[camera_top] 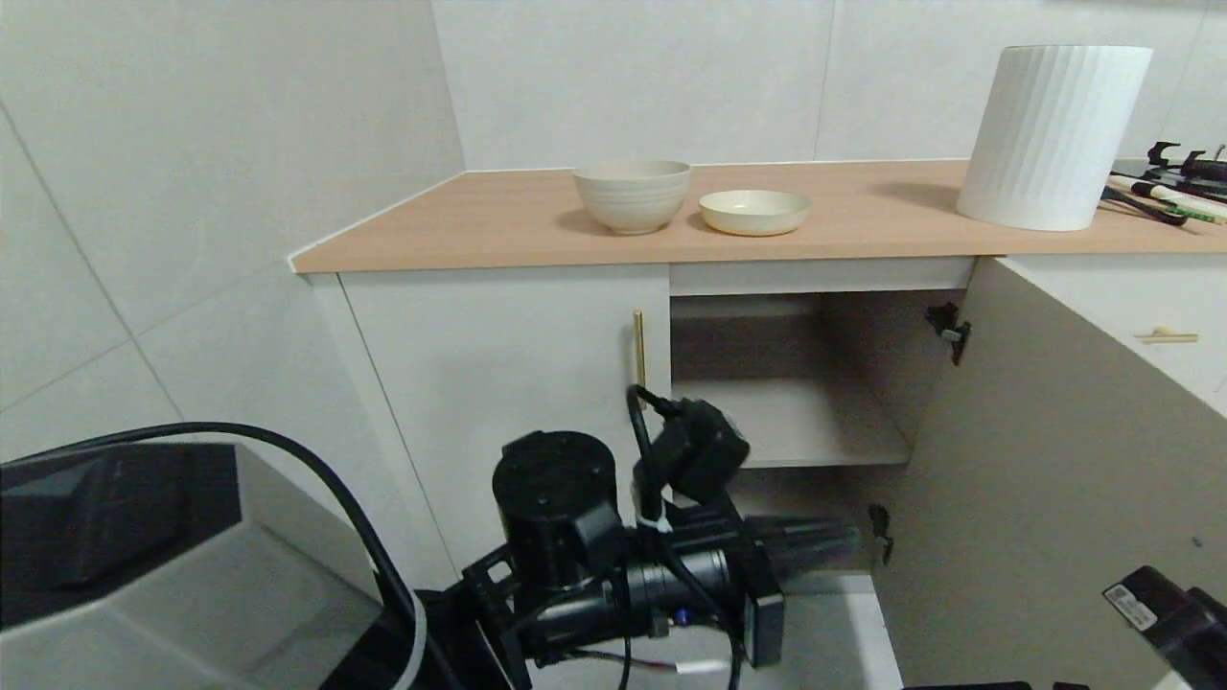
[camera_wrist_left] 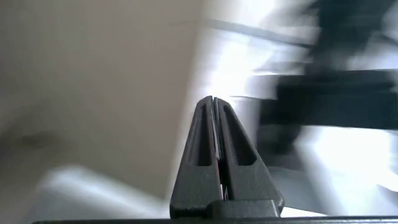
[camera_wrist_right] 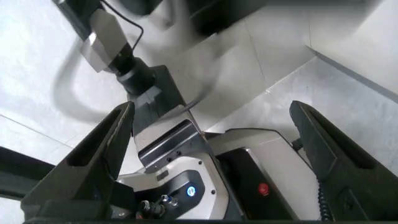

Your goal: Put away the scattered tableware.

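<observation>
Head view: wood-grain counter (camera_top: 498,225) tops the white cabinet (camera_top: 498,383). A ribbed cream bowl (camera_top: 633,195) and a shallow cream dish (camera_top: 754,211) sit just beside each other above the cabinet's open bay, close to the counter's front edge. A tall fluted white container (camera_top: 1053,134) stands farther right. Cabinet door (camera_top: 1054,479) is swung wide and its flat shelf (camera_top: 796,422) is bare. Left gripper (camera_top: 815,544) points into the bay under the shelf. Left wrist view: fingers (camera_wrist_left: 202,149) clenched flat together. Right wrist view: right gripper (camera_wrist_right: 211,109) released, jaws spread wide over pale floor tile (camera_wrist_right: 280,74).
</observation>
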